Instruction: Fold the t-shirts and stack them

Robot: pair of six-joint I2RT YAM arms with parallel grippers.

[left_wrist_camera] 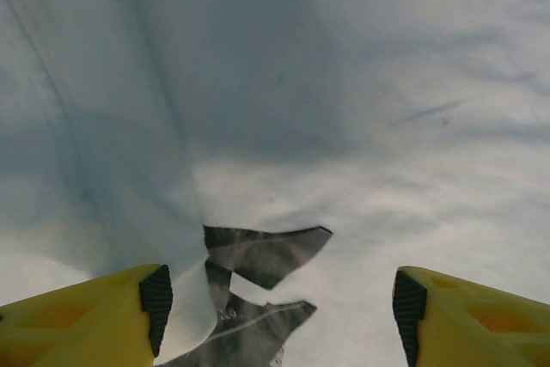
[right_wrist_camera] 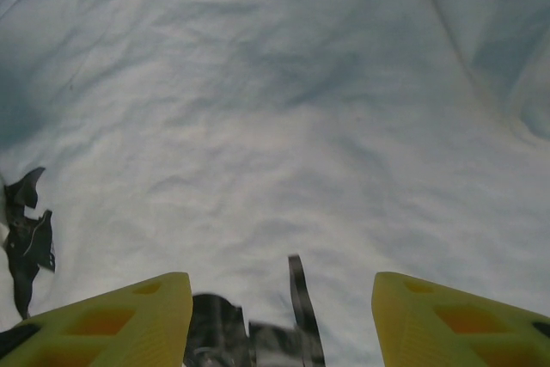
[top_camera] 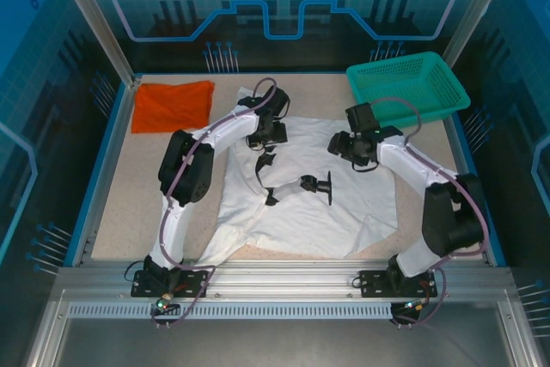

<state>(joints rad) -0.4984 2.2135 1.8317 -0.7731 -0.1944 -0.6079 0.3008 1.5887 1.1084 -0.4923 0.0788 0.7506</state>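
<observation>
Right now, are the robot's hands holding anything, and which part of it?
Nothing is held. The left gripper and the right gripper both hang open over the white t-shirt, with no cloth pinched between their fingers.

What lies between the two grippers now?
The white shirt spans the gap between the left gripper and the right gripper, seen in the top view.

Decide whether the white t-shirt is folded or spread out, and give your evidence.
Spread, not folded: the white t-shirt lies open and rumpled across the table, black graphic showing.
</observation>
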